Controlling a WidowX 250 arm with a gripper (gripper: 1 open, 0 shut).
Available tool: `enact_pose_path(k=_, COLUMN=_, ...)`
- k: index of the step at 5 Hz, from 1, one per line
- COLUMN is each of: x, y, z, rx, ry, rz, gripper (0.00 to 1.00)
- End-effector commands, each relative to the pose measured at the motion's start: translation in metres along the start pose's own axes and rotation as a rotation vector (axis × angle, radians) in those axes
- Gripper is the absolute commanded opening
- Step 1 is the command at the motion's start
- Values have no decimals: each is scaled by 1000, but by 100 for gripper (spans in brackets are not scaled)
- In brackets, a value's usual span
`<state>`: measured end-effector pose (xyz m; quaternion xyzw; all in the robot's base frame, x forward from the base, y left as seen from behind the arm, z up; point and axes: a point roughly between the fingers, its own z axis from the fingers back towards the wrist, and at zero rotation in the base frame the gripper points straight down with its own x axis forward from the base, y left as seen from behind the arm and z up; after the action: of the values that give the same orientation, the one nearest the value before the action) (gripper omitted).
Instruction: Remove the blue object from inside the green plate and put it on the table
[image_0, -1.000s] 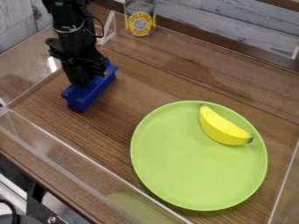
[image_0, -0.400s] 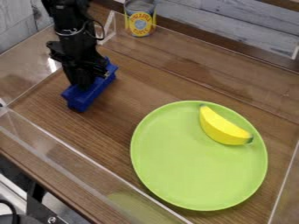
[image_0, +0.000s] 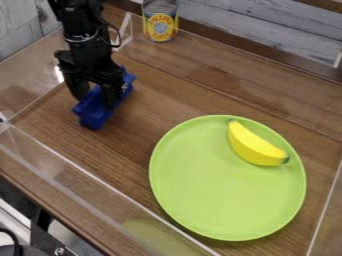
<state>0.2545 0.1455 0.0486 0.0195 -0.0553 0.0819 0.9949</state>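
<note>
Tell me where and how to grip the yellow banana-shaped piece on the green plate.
Best taken at the middle of the yellow banana-shaped piece, coming from above with the fingers across its narrow width, one on each long side. It lies lengthwise near the rim of the green plate, its long sides uncovered, so a crosswise pinch should suit its slim, curved body.

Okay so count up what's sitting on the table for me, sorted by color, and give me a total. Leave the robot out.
Blue: 1, the block
Green: 1, the plate
Yellow: 1, the banana, lying on the plate
Clear with a yellow label: 1, the jar
Total: 4
</note>
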Motion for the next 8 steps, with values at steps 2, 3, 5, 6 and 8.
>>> enact_pose_path(k=2, x=9, y=-2, z=12, rx=-1, ry=-40, rz=7, gripper=0)
enact_pose_path(k=3, x=11, y=-4, z=13, rx=-6, ry=-38, rz=12, gripper=100)
enact_pose_path(k=5, x=12, y=-7, z=14, rx=-21, ry=-38, rz=20, gripper=0)
enact_pose_path(k=6, x=12, y=-8, z=17, rx=-30, ry=-35, rz=22, gripper=100)
enact_pose_path(k=8, x=13, y=-15, z=26, rx=-54, ry=-41, rz=29, gripper=100)
